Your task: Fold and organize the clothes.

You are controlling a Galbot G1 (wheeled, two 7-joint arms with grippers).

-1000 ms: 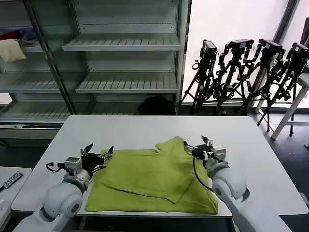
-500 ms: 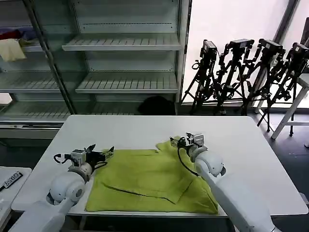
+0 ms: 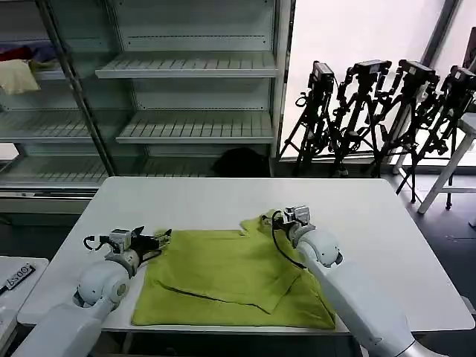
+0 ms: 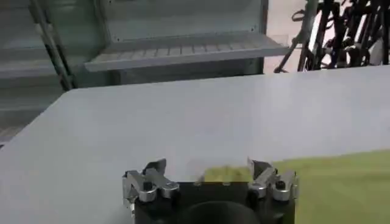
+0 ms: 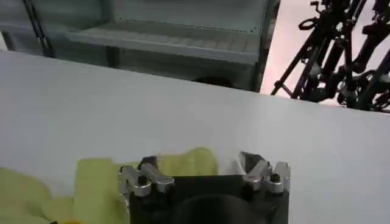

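The clothes are one lime yellow-green T-shirt (image 3: 230, 275), lying partly folded on the white table (image 3: 193, 197), with one layer turned diagonally over the middle. My left gripper (image 3: 154, 239) is open and low at the shirt's far left corner. In the left wrist view, a bit of green cloth (image 4: 220, 175) shows between the spread fingers of that gripper (image 4: 208, 174). At the far right sleeve, my right gripper (image 3: 278, 218) also stands open. The sleeve (image 5: 183, 163) lies between the fingers of the right gripper (image 5: 201, 168) in its wrist view.
Empty metal shelving (image 3: 193, 67) stands behind the table. A pale cream cloth (image 3: 16, 76) and a red cloth (image 3: 16, 53) sit on a shelf at far left. Camera tripods (image 3: 379, 111) crowd the back right. A small side table (image 3: 15, 279) is at the left.
My right gripper has swung in from beside the shirt's right edge to the far sleeve. The left gripper has dropped lower, closer to the far left corner. The shirt has not moved.
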